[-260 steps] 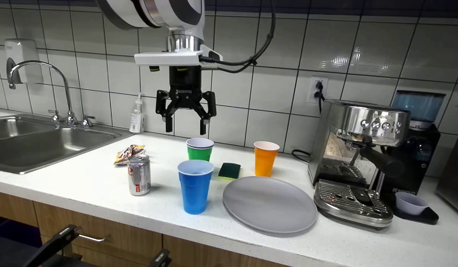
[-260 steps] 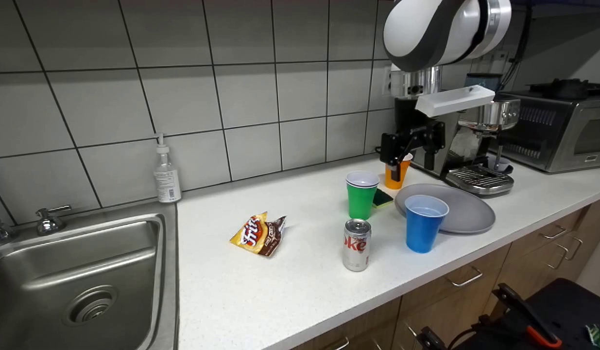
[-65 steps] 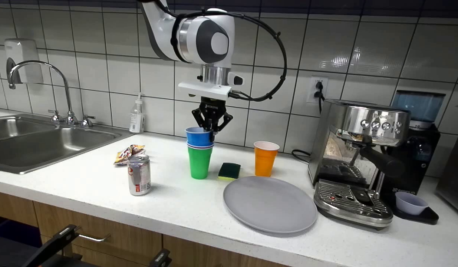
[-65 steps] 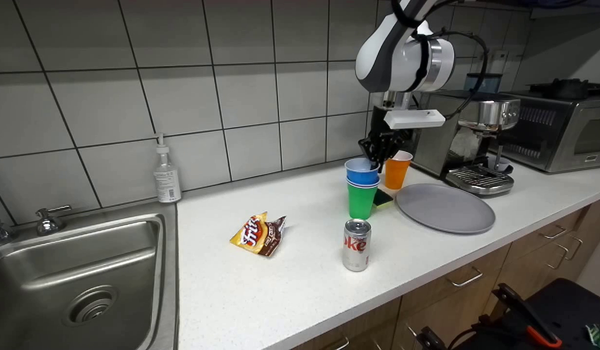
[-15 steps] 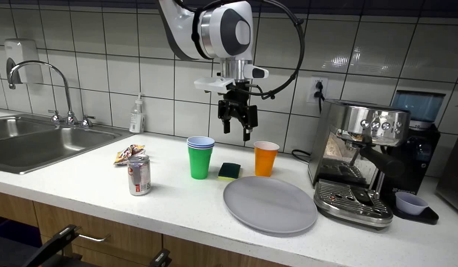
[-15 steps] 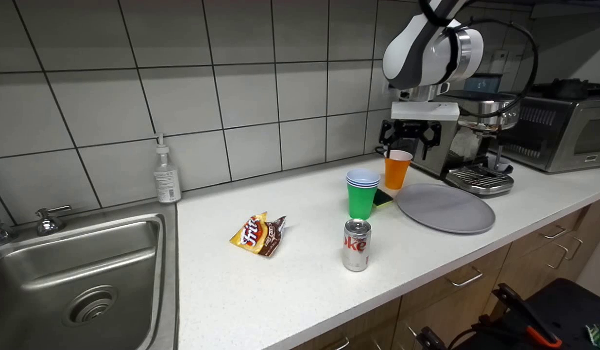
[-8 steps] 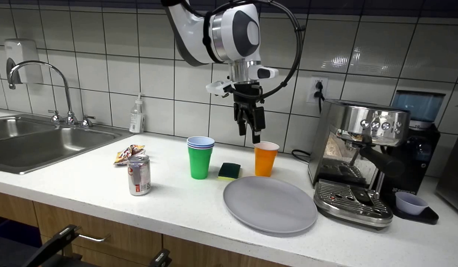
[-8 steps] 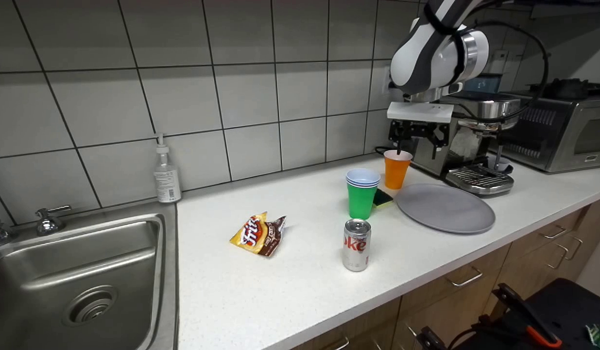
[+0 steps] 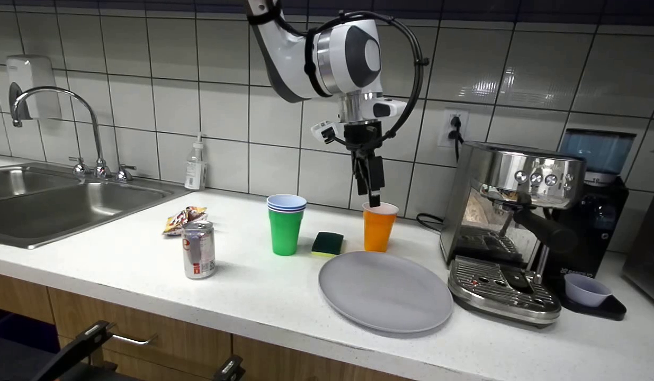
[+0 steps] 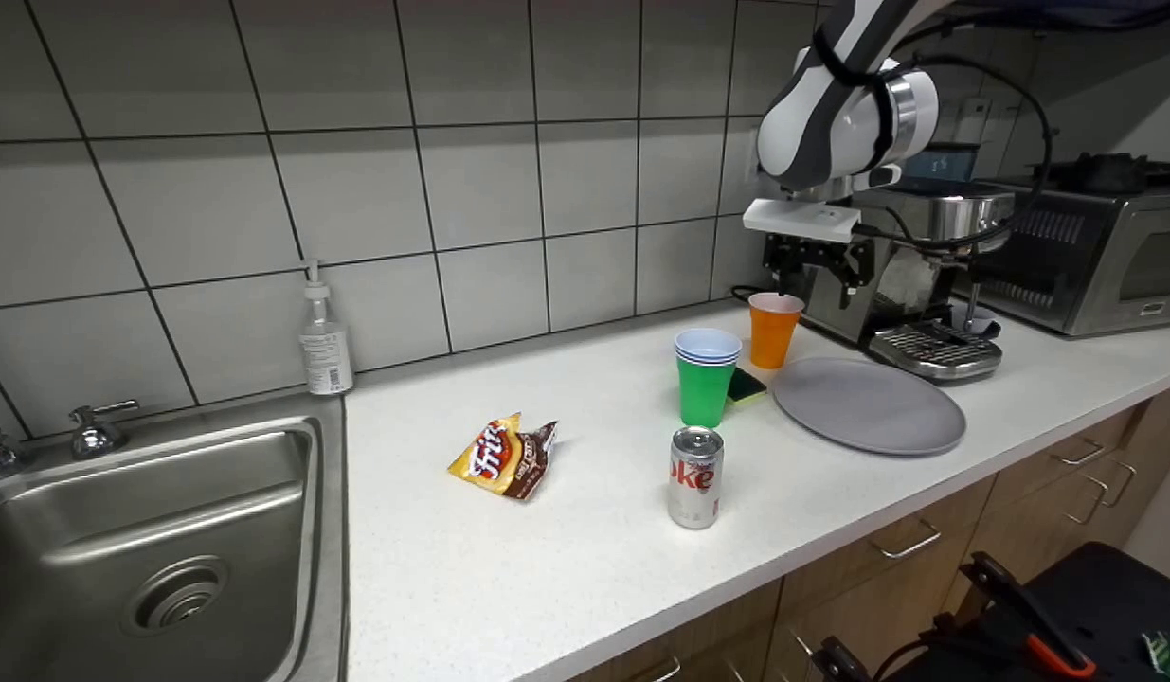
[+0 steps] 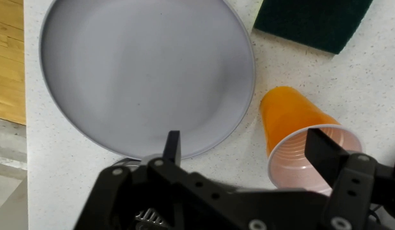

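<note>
Wrist view: and here we look down past the gripper (image 11: 243,140) — jaws spread wide, nothing in them; one of the fingers (image 11: 325,156) sits over the mouth of the orange cup (image 11: 283,111), the opposite one shows against the rim of the grey plate (image 11: 146,76);
Orange cup: upright on the counter (image 9: 242,286), mouth up, near the plate but not on it; it seems to lean in the close-up, surely just the camera's slant, for both exterior views have it standing straight;
Fingertip (image 9: 375,201): dipped inside the rim or only above it — can't call that one; with one finger over the mouth and the other outside, a stretch of cup wall seems to fall between them, which would explain the off-centre stance;
Cup stack (image 9: 286,233): green outside, several rims peeking out on top; the tapered walls presumably let them nest this snugly;
Sponge (image 9: 328,243): lying flat, dark scouring side up, between the stack and the orange cup;
Arm (image 9: 353,55): slopes in from above, bent at the wrist so the gripper points down at the cup; jaws turned nearly edge-on in an exterior view; cable (image 9: 423,62) looped out to the side, probably to keep clear of the fingers
</note>
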Controlling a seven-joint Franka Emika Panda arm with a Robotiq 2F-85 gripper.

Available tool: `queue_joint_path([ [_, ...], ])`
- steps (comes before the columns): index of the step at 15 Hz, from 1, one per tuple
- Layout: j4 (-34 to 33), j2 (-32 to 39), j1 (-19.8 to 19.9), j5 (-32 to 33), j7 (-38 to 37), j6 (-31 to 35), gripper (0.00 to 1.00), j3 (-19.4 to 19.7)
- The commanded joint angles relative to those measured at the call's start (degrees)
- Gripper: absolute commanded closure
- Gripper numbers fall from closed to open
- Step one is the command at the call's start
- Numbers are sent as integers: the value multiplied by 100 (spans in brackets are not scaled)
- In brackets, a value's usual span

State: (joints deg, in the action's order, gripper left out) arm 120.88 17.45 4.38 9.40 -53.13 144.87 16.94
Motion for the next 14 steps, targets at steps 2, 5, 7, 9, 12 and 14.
queue_joint_path([
  [2,-510,386,-133,127,-595,-267,0,129],
  [5,-702,562,-148,77,-770,-335,0,144],
  [7,-840,692,-160,73,-879,-382,0,161],
  [9,-982,827,-179,80,-981,-437,0,183],
  [12,-1172,1033,-211,94,-1119,-496,0,215],
  [14,-1295,1179,-239,99,-1234,-535,0,238],
])
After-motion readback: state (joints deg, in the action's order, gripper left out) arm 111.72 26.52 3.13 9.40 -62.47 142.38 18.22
